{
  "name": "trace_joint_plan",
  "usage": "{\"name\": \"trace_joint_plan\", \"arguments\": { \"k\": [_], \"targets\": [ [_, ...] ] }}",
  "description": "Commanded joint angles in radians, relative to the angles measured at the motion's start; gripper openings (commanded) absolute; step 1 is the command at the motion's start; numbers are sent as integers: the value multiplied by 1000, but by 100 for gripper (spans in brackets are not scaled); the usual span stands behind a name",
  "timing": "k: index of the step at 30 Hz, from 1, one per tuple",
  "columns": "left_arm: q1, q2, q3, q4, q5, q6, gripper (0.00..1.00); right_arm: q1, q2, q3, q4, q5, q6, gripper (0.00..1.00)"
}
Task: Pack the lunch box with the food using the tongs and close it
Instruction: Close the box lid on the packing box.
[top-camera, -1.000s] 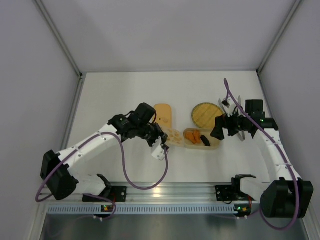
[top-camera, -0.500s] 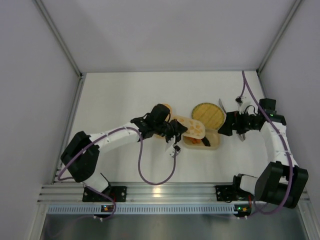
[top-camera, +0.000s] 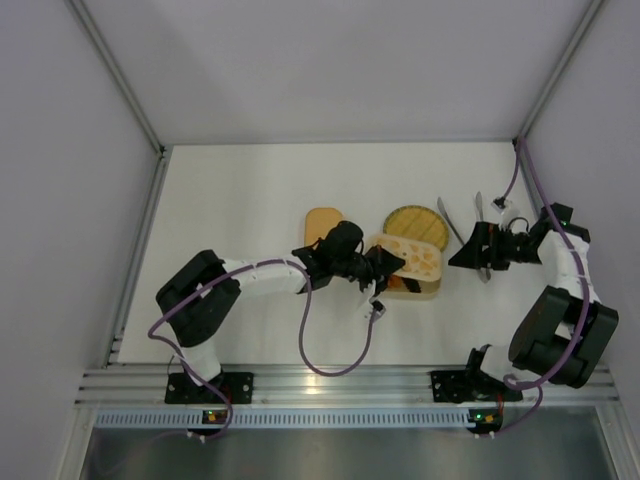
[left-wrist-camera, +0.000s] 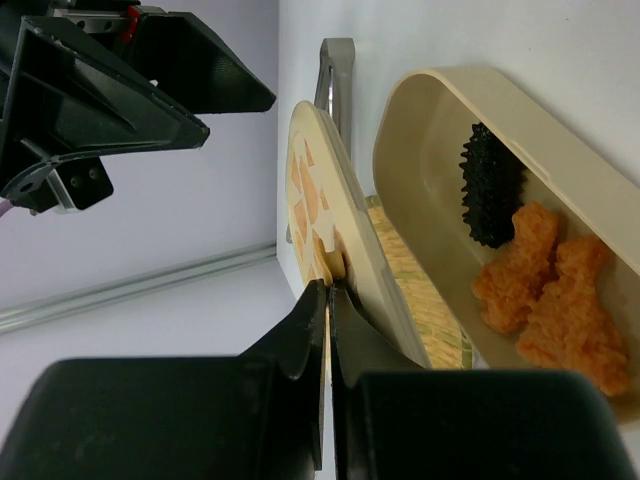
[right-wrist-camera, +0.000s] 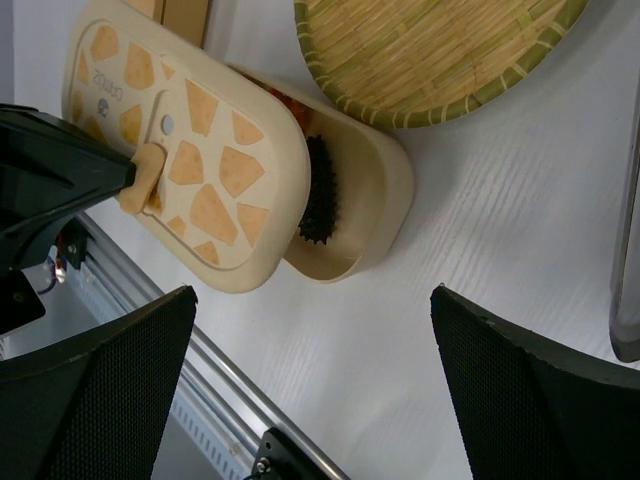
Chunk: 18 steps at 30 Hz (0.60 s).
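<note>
The beige lunch box (top-camera: 428, 290) lies open in front of the plate. In it are orange pieces of food (left-wrist-camera: 548, 295) and a dark spiky piece (left-wrist-camera: 489, 190). My left gripper (top-camera: 384, 264) is shut on the small tab (left-wrist-camera: 338, 264) of the giraffe-patterned lid (top-camera: 408, 257). It holds the lid tilted over the back part of the box (right-wrist-camera: 375, 195). The lid (right-wrist-camera: 180, 140) covers most of the food in the right wrist view; only the dark piece (right-wrist-camera: 320, 205) shows clearly. My right gripper (top-camera: 460, 254) stands open and empty right of the box. The silver tongs (top-camera: 479, 212) lie on the table under it.
A round woven bamboo plate (top-camera: 415, 225) sits just behind the box, touching it. A flat tan piece (top-camera: 322, 223) lies left of the plate. One tong arm (right-wrist-camera: 627, 250) runs along the right edge of the right wrist view. The aluminium rail (top-camera: 330, 382) borders the near side.
My left arm has swung right, carrying the lid from left of the box to over it. My right gripper has drawn back to the right, away from the box, staying open.
</note>
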Motion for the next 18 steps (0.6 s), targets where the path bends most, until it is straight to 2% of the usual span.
{"name": "trace_joint_plan", "arguments": {
  "k": [1,5,18],
  "targets": [
    [-23,32,6,185,-17,-78,0,-12,-2,35,-12,-46,-43,99],
    [-46,83,-1,282,-62,-138,0,-12,4,32,0,-46,-37,99],
    [-54,100,-84,377,-133,-196,0,-12,16,36,3,-35,-45,99]
  ]
}}
